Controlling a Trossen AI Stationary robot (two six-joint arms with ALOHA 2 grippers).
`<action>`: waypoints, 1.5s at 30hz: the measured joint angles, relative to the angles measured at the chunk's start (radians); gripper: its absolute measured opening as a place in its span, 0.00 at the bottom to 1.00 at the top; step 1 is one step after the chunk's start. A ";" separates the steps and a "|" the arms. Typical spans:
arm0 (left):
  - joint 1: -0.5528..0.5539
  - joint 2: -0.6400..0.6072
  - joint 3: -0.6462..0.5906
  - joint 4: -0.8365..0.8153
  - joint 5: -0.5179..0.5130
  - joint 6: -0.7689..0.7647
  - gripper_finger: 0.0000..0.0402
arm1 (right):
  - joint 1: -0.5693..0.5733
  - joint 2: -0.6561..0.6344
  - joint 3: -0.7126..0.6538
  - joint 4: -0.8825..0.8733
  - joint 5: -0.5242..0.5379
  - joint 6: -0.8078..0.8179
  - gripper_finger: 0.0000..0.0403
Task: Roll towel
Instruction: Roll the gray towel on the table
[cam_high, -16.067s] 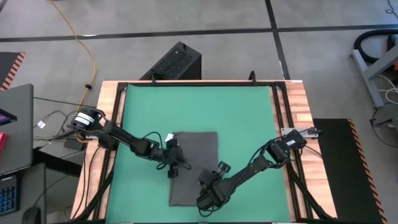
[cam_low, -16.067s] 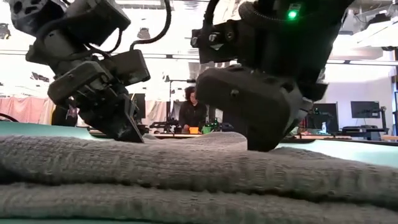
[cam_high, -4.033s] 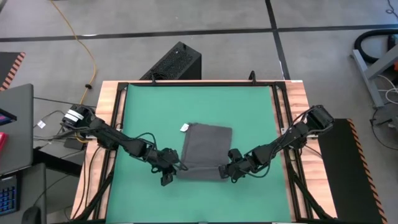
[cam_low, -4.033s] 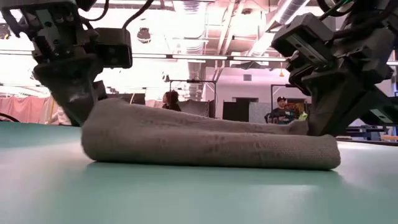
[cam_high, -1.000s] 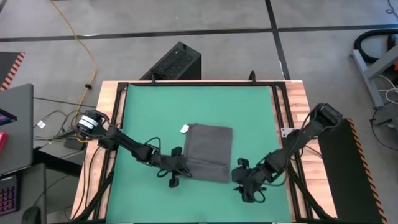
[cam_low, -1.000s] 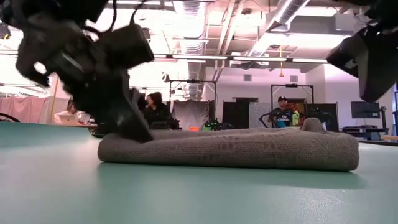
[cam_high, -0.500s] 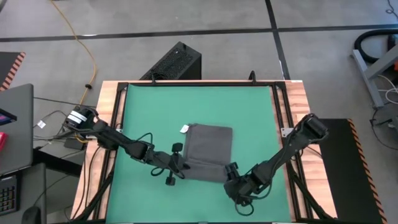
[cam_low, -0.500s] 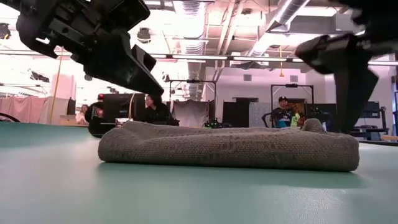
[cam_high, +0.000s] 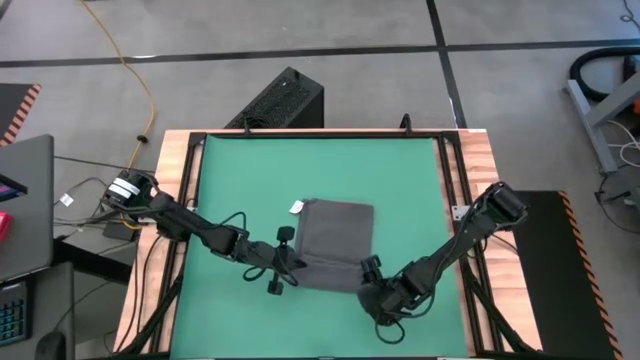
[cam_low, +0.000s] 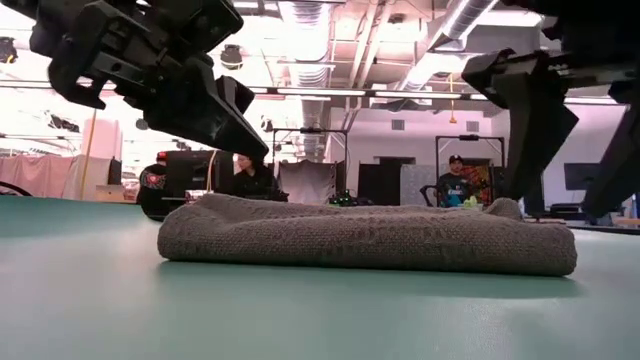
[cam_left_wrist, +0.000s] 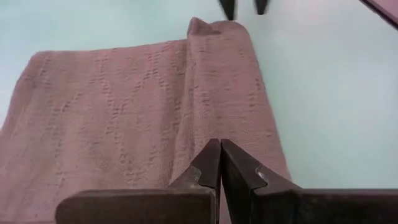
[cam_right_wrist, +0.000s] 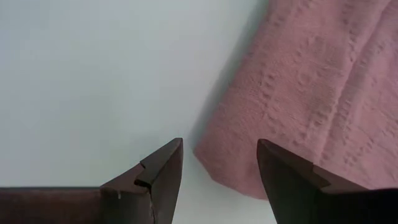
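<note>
The dark grey towel (cam_high: 335, 240) lies on the green mat (cam_high: 240, 170). Its near part is rolled into a low thick roll (cam_low: 370, 238) and its far part lies flat, with the white tag (cam_high: 296, 207) at the far left corner. My left gripper (cam_high: 297, 265) is shut and hovers just above the roll's left end (cam_left_wrist: 219, 146), apart from it in the low view (cam_low: 290, 152). My right gripper (cam_high: 365, 275) is open. It stands over the towel's near right corner (cam_right_wrist: 236, 168), with its fingers on either side and clear of the cloth (cam_low: 565, 195).
Black frame rails and wooden table strips (cam_high: 480, 170) border the mat. A black box (cam_high: 285, 100) stands beyond the far edge and a laptop (cam_high: 25, 200) lies off to the left. Bare mat lies far, left and right of the towel. People (cam_low: 250, 175) sit in the room behind.
My left gripper has risen off the towel's left end and stays shut above it. My right gripper has moved up and slightly toward the table's right, over the towel's near right corner, and is now open. The towel's roll now lies flatter.
</note>
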 joint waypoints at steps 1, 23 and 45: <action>-0.003 0.000 0.000 -0.001 0.001 0.014 0.00 | 0.000 0.002 0.000 -0.014 0.008 -0.010 0.57; -0.014 0.146 0.001 0.146 0.103 0.276 0.00 | -0.031 0.091 0.000 0.003 -0.014 -0.138 0.57; 0.065 0.333 0.005 0.143 0.223 -0.061 0.00 | -0.030 0.154 0.000 -0.029 -0.025 0.112 0.25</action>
